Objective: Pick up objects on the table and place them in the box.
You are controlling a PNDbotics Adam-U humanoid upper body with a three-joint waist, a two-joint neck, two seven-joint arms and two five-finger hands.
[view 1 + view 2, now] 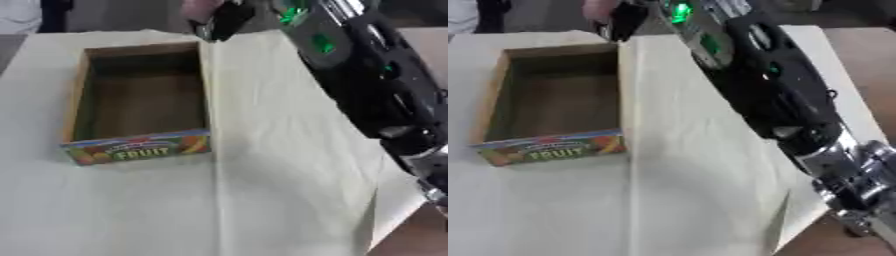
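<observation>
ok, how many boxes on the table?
1. The box sits at the table's far left, and nothing shows inside it. The right hand is at its far right corner; whether it holds anything is unclear.

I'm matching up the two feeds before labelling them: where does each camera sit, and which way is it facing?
Left eye view: in the robot's head, looking down at the cloth-covered table and the open FRUIT box; the right arm crosses from the right edge, its robot hand at the box's far corner.
Right eye view: the same head, facing the same way, scene shifted left; more of the right arm's silver lower joints show.
Shared: box, cloth, right arm, pinkish object at the hand.
</observation>
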